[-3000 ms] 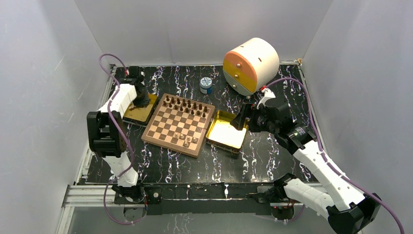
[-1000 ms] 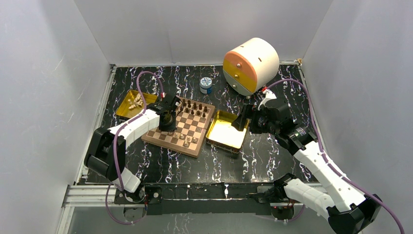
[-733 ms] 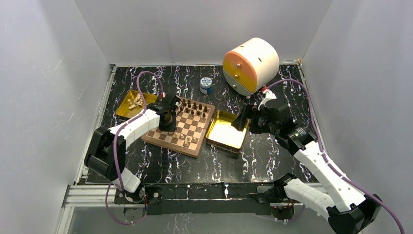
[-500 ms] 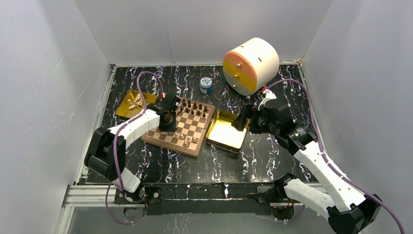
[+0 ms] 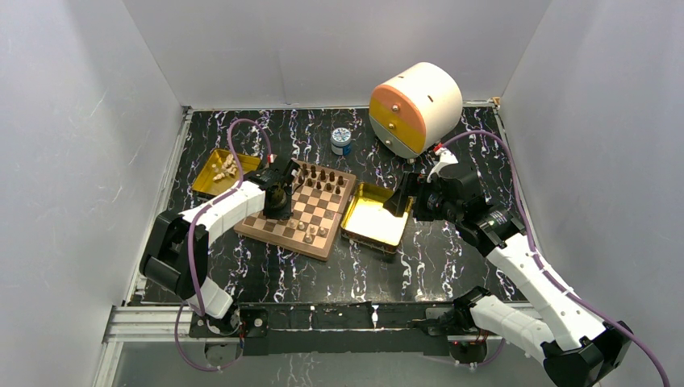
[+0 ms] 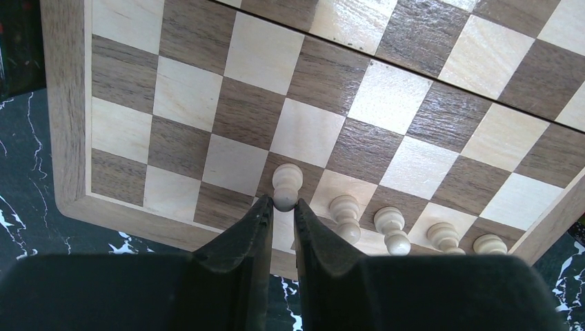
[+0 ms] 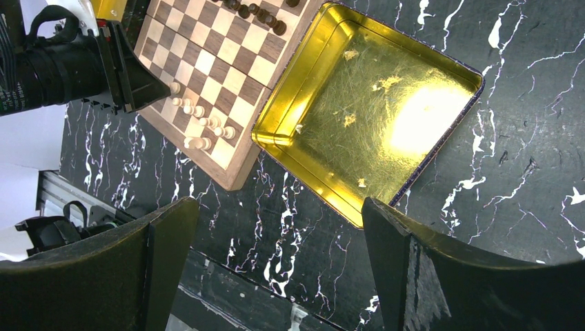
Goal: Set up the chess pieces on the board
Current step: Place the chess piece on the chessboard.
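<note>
Chess pawn (image 6: 288,178) stands between the tips of the left gripper (image 6: 281,204) (pinched or freed, cannot tell); a skewed retreat could topple it.

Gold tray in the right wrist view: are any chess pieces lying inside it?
No, the gold tray shows only bare, scuffed shiny metal inside, with nothing lying in it.

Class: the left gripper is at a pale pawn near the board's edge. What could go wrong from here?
The left gripper flanks the pale pawn at one end only, so it might tip when the jaws part. The next pale piece stands close beside the gripper; a sideways move could knock it.
</note>
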Robot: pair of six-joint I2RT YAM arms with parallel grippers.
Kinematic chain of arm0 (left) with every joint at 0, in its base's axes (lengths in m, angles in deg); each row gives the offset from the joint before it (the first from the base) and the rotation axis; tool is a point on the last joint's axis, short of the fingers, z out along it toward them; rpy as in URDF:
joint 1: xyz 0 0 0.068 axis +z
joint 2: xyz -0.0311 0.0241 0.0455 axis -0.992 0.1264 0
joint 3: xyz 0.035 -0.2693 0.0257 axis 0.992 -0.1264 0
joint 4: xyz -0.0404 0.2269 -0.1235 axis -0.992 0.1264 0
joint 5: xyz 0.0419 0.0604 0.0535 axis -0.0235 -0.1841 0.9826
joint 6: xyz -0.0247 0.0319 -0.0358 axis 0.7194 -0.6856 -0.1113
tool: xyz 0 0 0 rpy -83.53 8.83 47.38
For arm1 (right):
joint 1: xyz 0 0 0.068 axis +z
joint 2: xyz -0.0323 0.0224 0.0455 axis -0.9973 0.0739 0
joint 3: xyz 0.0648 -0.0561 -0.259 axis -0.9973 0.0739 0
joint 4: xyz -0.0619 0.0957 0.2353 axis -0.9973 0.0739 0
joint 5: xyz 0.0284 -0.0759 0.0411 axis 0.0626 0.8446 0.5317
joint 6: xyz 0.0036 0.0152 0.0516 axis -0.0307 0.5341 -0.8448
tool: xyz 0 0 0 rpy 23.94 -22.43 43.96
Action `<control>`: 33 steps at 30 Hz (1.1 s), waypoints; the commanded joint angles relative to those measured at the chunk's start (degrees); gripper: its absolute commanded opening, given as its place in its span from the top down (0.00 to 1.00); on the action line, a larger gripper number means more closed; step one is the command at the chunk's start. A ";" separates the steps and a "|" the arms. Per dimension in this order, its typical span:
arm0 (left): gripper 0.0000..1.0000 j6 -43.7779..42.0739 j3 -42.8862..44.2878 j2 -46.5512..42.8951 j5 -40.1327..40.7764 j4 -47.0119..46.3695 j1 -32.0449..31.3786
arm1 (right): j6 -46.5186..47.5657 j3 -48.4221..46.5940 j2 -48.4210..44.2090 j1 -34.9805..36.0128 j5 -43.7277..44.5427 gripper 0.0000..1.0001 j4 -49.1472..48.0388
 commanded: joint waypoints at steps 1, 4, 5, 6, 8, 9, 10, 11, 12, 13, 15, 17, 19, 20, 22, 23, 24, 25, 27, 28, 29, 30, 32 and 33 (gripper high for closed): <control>0.85 0.47 0.54 -1.66 0.33 1.70 -0.46 | -0.46 -0.21 -1.32 -0.17 -0.40 0.01 -1.91; 0.84 0.63 0.70 -1.41 0.43 1.68 -0.47 | -0.58 -0.18 -1.36 -0.25 -0.48 0.01 -2.00; 0.83 0.64 0.74 -1.22 0.60 1.62 -0.47 | -0.58 -0.19 -1.46 -0.18 -0.53 0.01 -2.04; 0.82 0.64 0.98 -1.04 0.80 1.47 -0.47 | -0.58 -0.20 -1.45 -0.18 -0.53 0.01 -2.08; 0.79 0.79 1.50 -0.60 1.44 1.31 -0.47 | -0.67 -0.20 -1.52 -0.18 -0.70 0.01 -2.09; 0.78 0.81 1.78 -0.30 1.61 1.30 -0.47 | -0.62 -0.20 -1.52 -0.25 -0.70 0.01 -2.11; 0.78 0.82 1.97 -0.15 1.80 1.27 -0.47 | -0.67 -0.20 -1.55 -0.23 -0.70 0.01 -2.04; 0.78 0.83 2.00 0.05 1.88 1.14 -0.42 | -0.67 -0.22 -1.65 -0.23 -0.70 0.01 -2.00; 0.77 0.82 2.05 0.20 1.93 0.98 -0.46 | -0.67 -0.23 -1.72 -0.20 -0.71 0.01 -2.00; 0.77 0.82 2.12 0.36 1.93 0.89 -0.47 | -0.67 -0.21 -1.72 -0.17 -0.67 0.01 -1.92; 0.77 0.58 2.09 0.67 2.02 0.75 -0.47 | -0.67 -0.20 -1.93 -0.24 -0.54 0.01 -1.91; 0.77 0.43 2.07 0.86 2.07 0.56 -0.47 | -0.75 -0.16 -2.02 -0.18 -0.53 0.01 -1.87; 0.78 0.25 1.92 0.96 2.23 0.42 -0.47 | -0.83 -0.11 -2.09 -0.19 -0.66 0.01 -1.87; 0.78 0.17 1.91 1.05 2.29 0.34 -0.47 | -1.00 -0.05 -2.13 -0.18 -0.66 0.01 -1.83; 0.79 0.05 1.91 1.20 2.38 0.23 -0.47 | -1.01 -0.03 -2.16 -0.17 -0.62 0.01 -1.82; 0.80 0.03 1.96 1.23 2.37 0.21 -0.47 | -1.02 -0.03 -2.22 -0.17 -0.64 0.01 -1.82; 0.81 -0.02 2.06 1.24 2.39 0.10 -0.47 | -1.00 -0.03 -2.20 -0.18 -0.62 0.01 -1.82; 0.81 -0.05 2.09 1.30 2.46 0.08 -0.47 | -0.97 -0.03 -2.29 -0.22 -0.61 0.01 -1.84; 0.82 -0.19 2.23 1.36 2.62 0.15 -0.47 | -0.95 -0.03 -2.30 -0.20 -0.61 0.01 -1.82; 0.82 -0.27 2.20 1.40 2.71 0.16 -0.47 | -1.01 -0.03 -2.27 -0.20 -0.64 0.01 -1.83; 0.82 -0.43 2.27 1.59 2.85 0.15 -0.47 | -1.02 -0.03 -2.31 -0.18 -0.69 0.01 -1.83; 0.82 -0.56 2.38 1.72 2.94 0.18 -0.47 | -1.02 -0.03 -2.31 -0.24 -0.70 0.01 -1.82; 0.80 -0.76 2.50 1.99 3.13 0.22 -0.47 | -1.10 0.06 -2.27 -0.19 -0.70 0.01 -1.82; 0.79 -0.81 2.57 2.09 3.20 0.24 -0.47 | -1.11 0.02 -2.24 -0.21 -0.70 0.01 -1.82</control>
